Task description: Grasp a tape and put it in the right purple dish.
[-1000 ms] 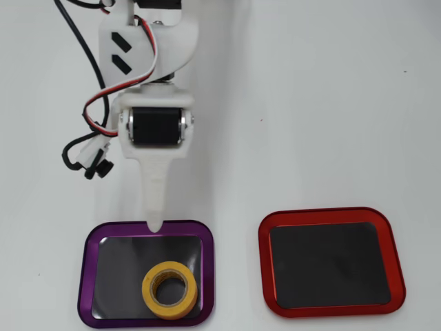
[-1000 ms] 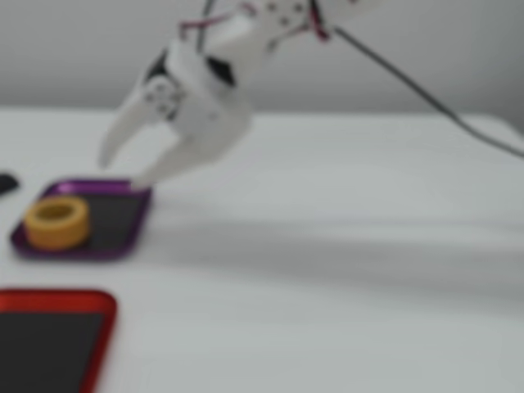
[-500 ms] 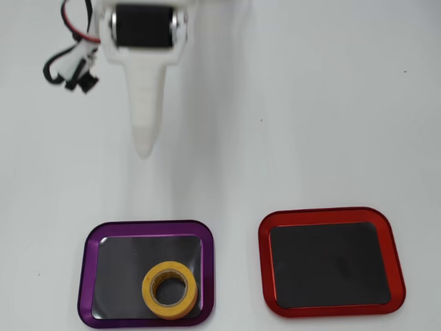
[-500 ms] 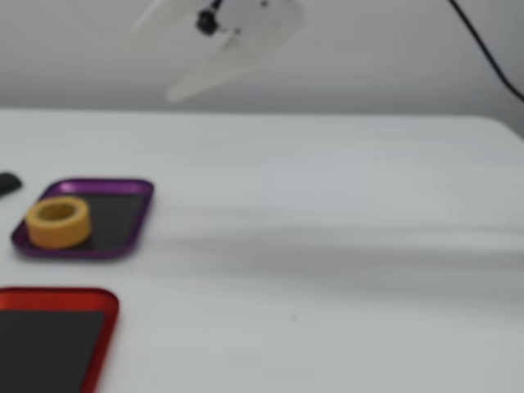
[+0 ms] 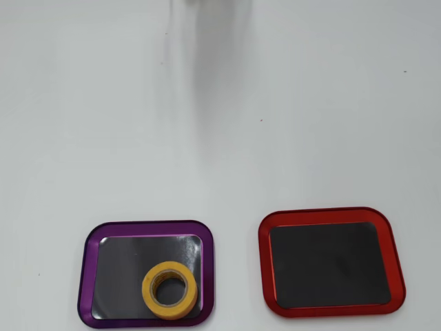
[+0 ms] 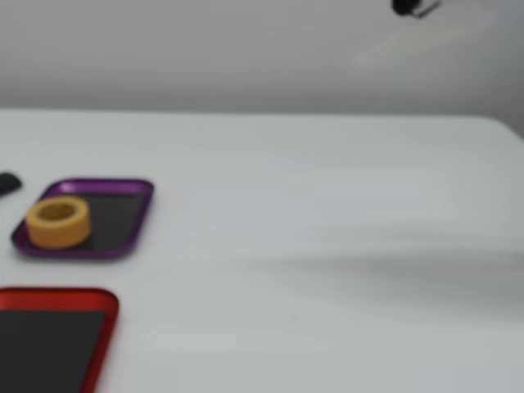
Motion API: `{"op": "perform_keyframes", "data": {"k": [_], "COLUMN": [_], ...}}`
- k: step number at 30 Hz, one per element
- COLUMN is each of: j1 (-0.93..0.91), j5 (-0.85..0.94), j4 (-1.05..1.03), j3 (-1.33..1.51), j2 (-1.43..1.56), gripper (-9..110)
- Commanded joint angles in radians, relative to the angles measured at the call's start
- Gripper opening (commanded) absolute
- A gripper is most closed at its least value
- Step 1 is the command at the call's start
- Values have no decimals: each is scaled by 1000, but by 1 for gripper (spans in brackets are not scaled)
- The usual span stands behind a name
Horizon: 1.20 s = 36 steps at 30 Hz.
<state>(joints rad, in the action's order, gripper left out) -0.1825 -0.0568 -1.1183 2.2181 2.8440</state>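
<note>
the white table [image 5: 289, 103] is mostly bare. the red tray [image 5: 331, 261] sits empty just beside the purple dish [image 5: 84, 276], where the yellow tape [image 5: 170, 289] already lies flat near a corner. only a bit of the gripper shows at the top edge, so its finger state cannot be told. judged done: stay clear. no readable writing.
</note>
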Motion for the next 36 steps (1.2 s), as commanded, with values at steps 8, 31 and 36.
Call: {"op": "perform_keyframes", "data": {"k": [8, 31, 36], "j1": [-8, -6, -6], "j5": [-5, -3, -2], "j4": [-61, -94, -114], "j3": [548, 833, 831], "j2": [598, 572, 572], "gripper": [14, 12, -1]}}
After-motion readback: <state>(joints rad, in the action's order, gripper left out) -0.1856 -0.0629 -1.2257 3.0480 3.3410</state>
